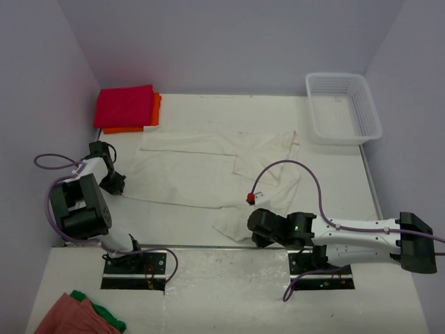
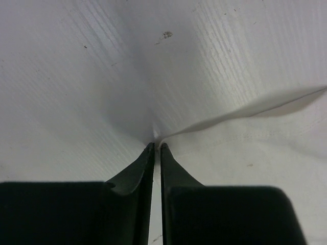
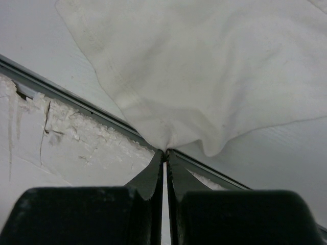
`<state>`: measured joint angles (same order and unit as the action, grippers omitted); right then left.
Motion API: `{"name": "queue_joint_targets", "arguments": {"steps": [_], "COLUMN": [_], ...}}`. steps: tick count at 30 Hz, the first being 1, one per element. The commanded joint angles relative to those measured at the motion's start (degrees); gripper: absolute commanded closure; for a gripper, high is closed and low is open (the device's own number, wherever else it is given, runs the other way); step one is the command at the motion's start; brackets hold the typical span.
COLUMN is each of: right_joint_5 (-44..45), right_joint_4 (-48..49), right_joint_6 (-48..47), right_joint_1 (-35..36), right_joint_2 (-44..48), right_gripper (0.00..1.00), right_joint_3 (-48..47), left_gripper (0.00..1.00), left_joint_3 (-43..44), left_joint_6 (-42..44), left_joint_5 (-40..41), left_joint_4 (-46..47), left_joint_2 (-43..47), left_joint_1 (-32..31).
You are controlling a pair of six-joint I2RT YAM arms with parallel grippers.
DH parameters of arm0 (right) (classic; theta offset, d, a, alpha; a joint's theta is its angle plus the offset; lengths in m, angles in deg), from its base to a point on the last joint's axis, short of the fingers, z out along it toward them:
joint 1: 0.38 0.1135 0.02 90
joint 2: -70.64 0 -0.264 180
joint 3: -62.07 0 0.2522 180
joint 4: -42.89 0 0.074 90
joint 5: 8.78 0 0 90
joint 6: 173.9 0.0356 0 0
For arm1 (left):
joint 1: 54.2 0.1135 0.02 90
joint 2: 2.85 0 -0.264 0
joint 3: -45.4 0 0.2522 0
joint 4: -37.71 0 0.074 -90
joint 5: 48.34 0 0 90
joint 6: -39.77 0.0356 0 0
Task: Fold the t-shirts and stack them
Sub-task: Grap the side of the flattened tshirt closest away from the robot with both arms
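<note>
White table (image 1: pixel 389 209) | top: white shirt (image 1: pixel 201 167) spread mid-frame, magenta shirt (image 1: pixel 124 106) on orange shirt (image 1: pixel 156 109) upper left, basket (image 1: pixel 334 75) upper right | left wrist: I see left gripper (image 2: pixel 157 148) narrowed to a slit, pinching white shirt's edge, frame centre | right wrist: right gripper (image 3: pixel 164 152) clamped tight on white shirt's corner.

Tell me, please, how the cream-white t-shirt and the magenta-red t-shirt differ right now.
The cream-white t-shirt lies spread and wrinkled mid-table; the magenta-red t-shirt is folded into a rectangle at the far left corner. The left gripper and right gripper pinch the cream-white one's edges; nothing holds the magenta-red one, which rests on the orange t-shirt. Both are single-coloured.
</note>
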<state>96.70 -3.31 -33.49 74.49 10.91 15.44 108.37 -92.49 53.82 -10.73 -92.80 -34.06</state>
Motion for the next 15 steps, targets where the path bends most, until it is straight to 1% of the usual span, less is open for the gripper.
{"name": "queue_joint_targets", "arguments": {"steps": [1,3,7,10,11,13,15], "right_joint_5": [1.3,2.6,6.3,8.6,10.0,11.0,11.3], "right_joint_4": [-1.0,-3.3,-8.8,-13.9,-17.2,-19.7,-22.7], "right_joint_6": [1.6,3.2,5.8,7.3,7.9,9.1,9.7], "right_joint_1": [-0.1,0.0,-0.4,-0.8,-0.8,-1.3,-3.0], "right_joint_2": [-0.4,-0.3,-0.2,-1.4,-1.6,-2.1,-2.2], "right_gripper": [1.00,1.00,1.00,1.00,1.00,1.00,1.00], "right_joint_3": [-2.0,-3.1,-6.0,-10.8,-11.8,-13.3,-14.5], "left_gripper": [0.94,1.00,1.00,1.00,1.00,1.00,1.00], "left_joint_3": [-0.2,0.1,0.2,-1.0,-1.2,-1.7,-3.0], "left_joint_6": [1.3,1.7,2.4,4.0,4.9,4.8,4.6], "left_joint_5": [0.4,-0.5,-1.3,-2.0,-1.8,0.7,1.4], "left_joint_4": [0.7,0.0,-2.1,-2.2,-2.2,-2.5,-1.8], "left_joint_2": [-0.5,0.6,3.2,5.7,7.1,8.6,11.5], "left_joint_1": [0.6,0.6,0.6,0.6,0.6,0.6,0.6]}}
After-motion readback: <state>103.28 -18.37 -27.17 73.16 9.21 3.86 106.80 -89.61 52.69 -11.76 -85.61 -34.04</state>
